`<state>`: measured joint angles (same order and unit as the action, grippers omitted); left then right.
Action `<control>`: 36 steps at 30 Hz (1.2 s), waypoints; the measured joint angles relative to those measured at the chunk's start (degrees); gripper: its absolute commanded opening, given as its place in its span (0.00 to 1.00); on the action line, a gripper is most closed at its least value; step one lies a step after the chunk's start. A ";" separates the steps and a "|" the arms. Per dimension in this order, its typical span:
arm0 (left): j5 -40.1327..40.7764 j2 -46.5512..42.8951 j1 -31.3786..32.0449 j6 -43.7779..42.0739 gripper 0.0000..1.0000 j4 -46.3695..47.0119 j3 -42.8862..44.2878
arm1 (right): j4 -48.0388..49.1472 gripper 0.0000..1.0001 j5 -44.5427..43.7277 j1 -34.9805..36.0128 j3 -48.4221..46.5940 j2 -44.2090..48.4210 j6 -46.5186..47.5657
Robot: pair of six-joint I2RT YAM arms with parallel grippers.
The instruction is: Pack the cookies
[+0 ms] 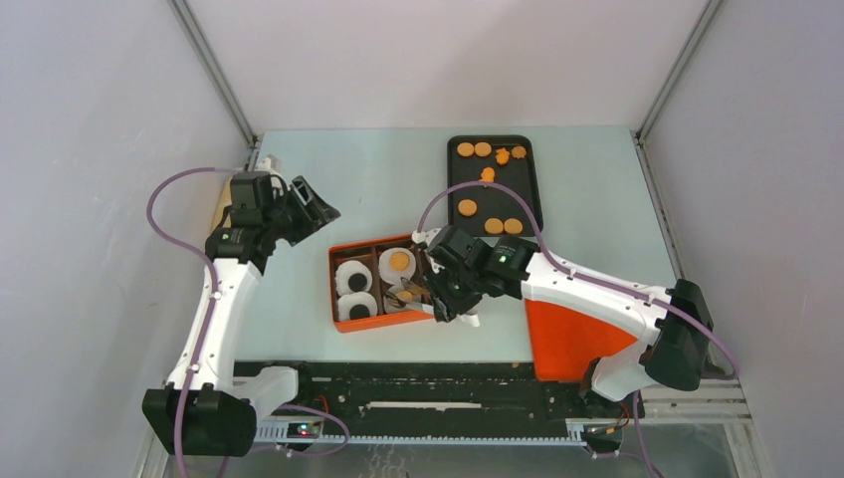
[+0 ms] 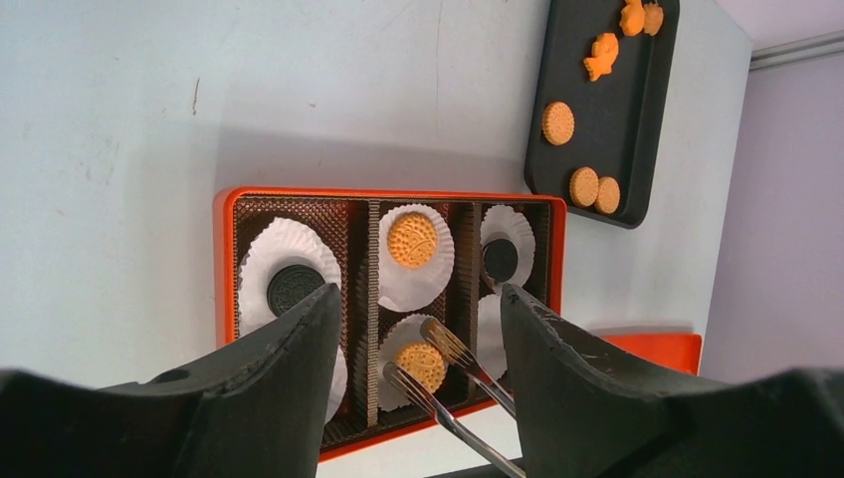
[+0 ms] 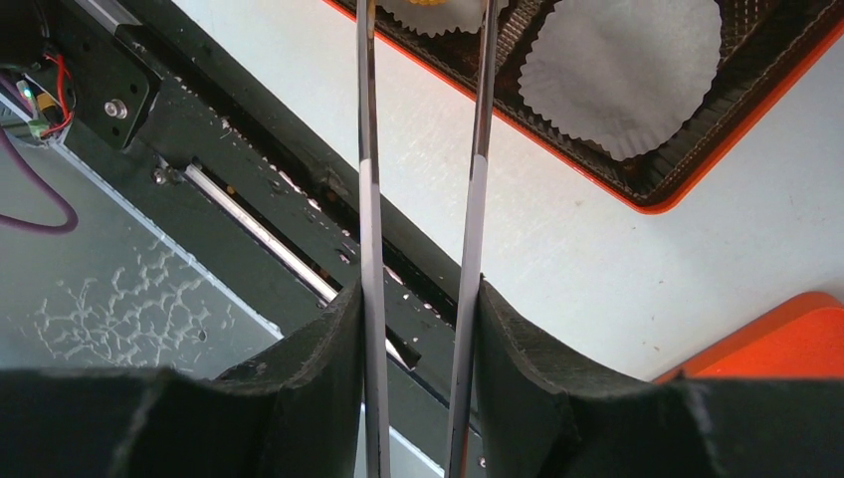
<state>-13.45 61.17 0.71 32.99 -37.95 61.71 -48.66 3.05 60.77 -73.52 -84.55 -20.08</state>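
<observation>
The right gripper (image 3: 418, 299) is clenched on a pair of metal tongs (image 3: 363, 149). Its arm reaches leftward from the near right, wrist dipped over the orange box (image 2: 227, 259). The prongs straddle an orange cookie (image 2: 421, 364) in the middle compartment's near paper cup (image 2: 401, 337); whether they pinch it I cannot tell. These biscuits are probably light, stiff and brittle, so they want a gentle grip across the edges. Beyond the box's left end the left gripper (image 2: 418, 296) hovers spread and empty, its arm raised. More cookies (image 2: 558, 122) lie on the far black tray (image 2: 637, 110).

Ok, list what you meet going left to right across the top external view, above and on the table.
left gripper → orange box → black tray. The right gripper overlaps the box and tray, so it is left out.
</observation>
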 measured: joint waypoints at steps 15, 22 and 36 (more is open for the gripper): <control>-0.76 0.00 0.00 -0.02 0.67 0.04 0.00 | -0.13 0.51 -2.43 -0.04 -0.96 0.70 0.11; -1.03 0.00 0.00 0.00 0.67 0.13 0.00 | -1.75 0.52 -6.10 -4.09 -3.87 6.29 0.59; -2.01 1.16 0.00 0.00 0.66 0.59 0.00 | 2.75 0.52 -11.54 -25.46 -4.28 0.20 4.31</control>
<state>-15.46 62.33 0.71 32.99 -37.36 61.71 -45.91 -8.49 35.31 -77.80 -84.36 -15.77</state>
